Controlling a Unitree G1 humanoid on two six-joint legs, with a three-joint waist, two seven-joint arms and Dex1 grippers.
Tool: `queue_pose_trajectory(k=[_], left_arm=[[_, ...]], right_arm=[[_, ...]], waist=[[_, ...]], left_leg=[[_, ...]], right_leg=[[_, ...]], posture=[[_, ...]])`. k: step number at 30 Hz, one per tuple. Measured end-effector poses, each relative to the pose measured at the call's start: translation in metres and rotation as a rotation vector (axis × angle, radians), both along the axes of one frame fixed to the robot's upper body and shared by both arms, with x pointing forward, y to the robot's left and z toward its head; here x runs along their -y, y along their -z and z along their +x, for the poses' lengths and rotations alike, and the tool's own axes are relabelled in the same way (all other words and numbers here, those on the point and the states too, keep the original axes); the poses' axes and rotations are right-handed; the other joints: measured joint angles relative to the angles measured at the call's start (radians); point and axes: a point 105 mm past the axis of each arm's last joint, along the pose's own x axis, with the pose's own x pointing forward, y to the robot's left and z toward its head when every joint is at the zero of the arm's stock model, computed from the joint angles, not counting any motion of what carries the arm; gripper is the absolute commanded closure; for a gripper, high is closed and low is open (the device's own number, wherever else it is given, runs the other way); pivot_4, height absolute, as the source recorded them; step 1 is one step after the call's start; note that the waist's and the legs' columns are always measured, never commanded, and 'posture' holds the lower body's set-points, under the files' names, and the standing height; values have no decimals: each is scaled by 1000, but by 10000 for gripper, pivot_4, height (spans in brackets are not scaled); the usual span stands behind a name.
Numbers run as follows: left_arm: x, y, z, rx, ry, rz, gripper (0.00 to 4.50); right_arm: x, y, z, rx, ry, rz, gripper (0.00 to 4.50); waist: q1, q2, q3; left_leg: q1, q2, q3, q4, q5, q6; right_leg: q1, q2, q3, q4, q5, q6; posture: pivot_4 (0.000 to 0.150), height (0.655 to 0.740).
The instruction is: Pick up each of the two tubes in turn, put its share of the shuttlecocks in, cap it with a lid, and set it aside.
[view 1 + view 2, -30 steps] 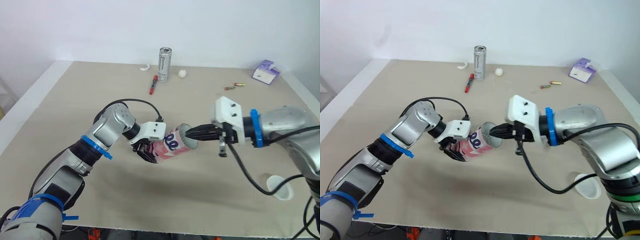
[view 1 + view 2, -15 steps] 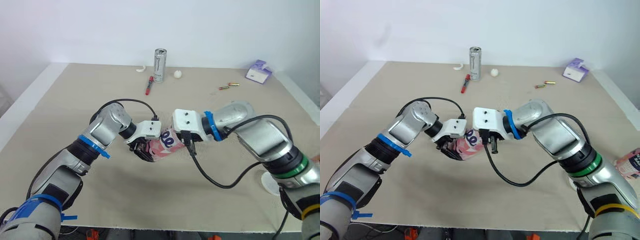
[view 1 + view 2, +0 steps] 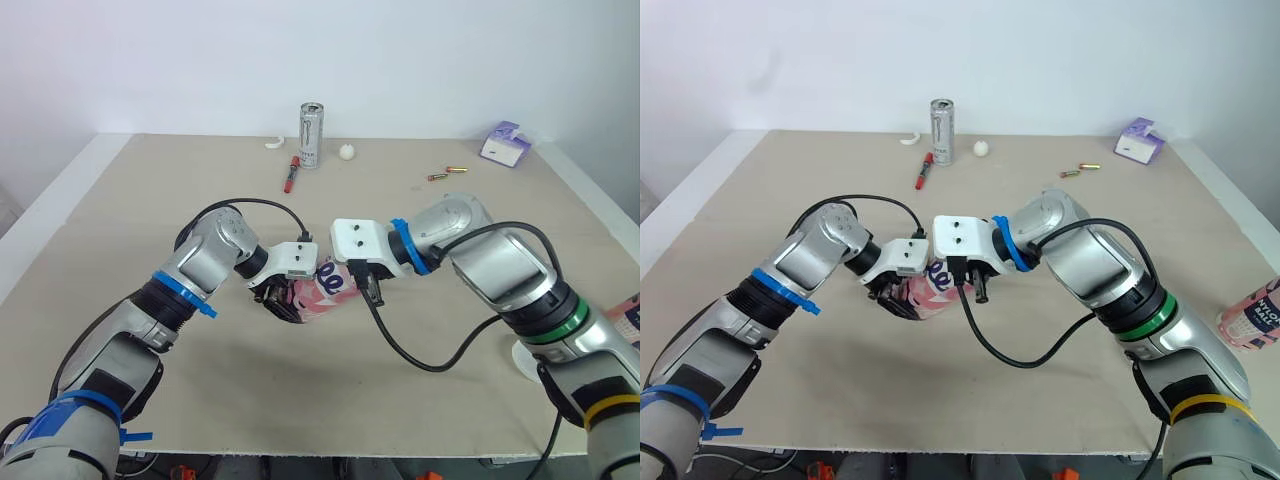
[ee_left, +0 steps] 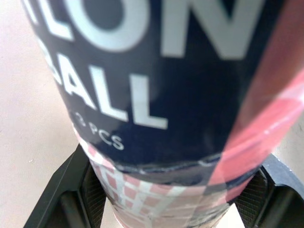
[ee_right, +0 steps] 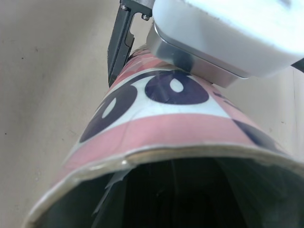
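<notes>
Head views: pink-and-white cardboard tube (image 3: 325, 290) tilted above the beige worktop (image 3: 130, 200), centre; left claw (image 3: 282, 300) clenched on its lower end; right claw (image 3: 352, 272) at its mouth.
Left wrist: black pads (image 4: 61, 199) flank the tube squarely.
Right wrist: dark bore ahead; we cannot tell that claw's state.
Advice: we'd brace the tube and feed along its axis.

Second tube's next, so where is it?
The second tube is far right in the right eye view, by the table's right edge.
</notes>
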Motion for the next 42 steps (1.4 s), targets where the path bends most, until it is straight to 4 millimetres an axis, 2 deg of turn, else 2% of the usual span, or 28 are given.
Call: queue_pose_trajectory(k=[3, 5, 7, 11, 17, 22, 23, 28, 29, 31, 35, 36, 38, 42], left_arm=[[3, -1, -1, 7, 12, -5, 15265], [5, -2, -2, 11, 23, -11, 15265], [8, -4, -5, 14, 41, -19, 15265], [11, -5, -7, 19, 56, -26, 15265], [10, -4, -7, 27, 55, -44, 15265], [8, -1, -6, 9, 20, -138, 15265], [7, 4, -4, 5, -8, -218, 15265], [15, 9, -1, 26, -51, -339, 15265], [21, 16, -4, 15, -78, -436, 15265], [25, 20, -8, -1, -95, -502, 15265], [34, 14, -9, 17, -103, -601, 15265], [39, 11, -13, 10, -111, -675, 15265], [46, 19, -24, -37, -124, -749, 15265], [49, 27, -33, -46, -98, -759, 15265]], right_arm=[[7, -5, -2, -17, 7, 6, 44537], [17, -14, -5, -13, 32, 31, 44537], [29, -32, -10, 11, 60, 80, 44537], [38, -40, -21, -7, 80, 129, 44537], [56, -54, -29, -42, 166, 249, 44537], [85, -67, -33, -62, 308, 390, 44537], [101, -71, -35, -70, 390, 463, 44537], [115, -70, -40, -74, 471, 526, 44537], [127, -60, -43, -86, 539, 527, 44537], [135, -50, -42, -105, 588, 524, 44537], [143, -46, -43, -97, 631, 531, 44537], [147, -43, -43, -87, 655, 534, 44537], [153, -36, -44, -95, 687, 530, 44537], [162, -30, -47, -83, 725, 496, 44537]], waist=[[7, 1, 0], [16, 1, 0], [21, 1, 0], [26, 1, 1], [26, 0, 1], [28, 0, 1], [30, 0, 1], [31, -1, 1], [31, -1, 2], [28, -3, 3], [27, -3, 4], [27, -3, 4], [27, -3, 4], [26, -3, 4]], left_leg=[[-5, 0, 0, 0, 0, 0], [-8, -1, 1, 0, 0, 0], [-13, -3, 3, 0, 0, -1], [-20, -9, 1, 0, 0, -1], [-20, -10, -1, 0, 0, -1], [-20, -11, -2, 0, 0, -1], [-20, -14, -3, 0, 0, -1], [-21, -16, -2, 2, 0, -1], [-21, -16, -2, 2, 0, -1], [-23, -17, -2, 2, 0, -1], [-25, -19, -2, 2, 0, -1], [-24, -19, -2, 2, 0, -1], [-24, -20, -2, 1, 0, -1], [-23, -18, -2, 1, 0, -1]], right_leg=[[-3, -2, 0, 0, -1, 1], [-6, -4, 0, 0, -2, 3], [-9, -5, 1, 0, -3, 4], [-13, -7, 2, 0, -4, 4], [-12, -8, 1, -1, -6, 7], [-11, -9, 1, -1, -7, 11], [-9, -12, 0, -1, -7, 11], [-8, -17, 0, -3, -5, 14], [-7, -17, 0, -4, -5, 14], [-9, -20, 2, -5, -3, 18], [-11, -21, 3, -5, -1, 21], [-10, -20, 3, -6, -1, 21], [-10, -19, 2, -6, -1, 21], [-9, -16, 1, -6, -1, 20]], posture=[[1500, 7400], [1500, 7400], [1500, 7400], [1500, 7400], [1500, 7400], [1500, 7400], [1500, 7400], [1500, 7400], [1500, 7400], [1500, 7400], [1500, 7400], [1500, 7400], [1500, 7400], [1500, 7400]])
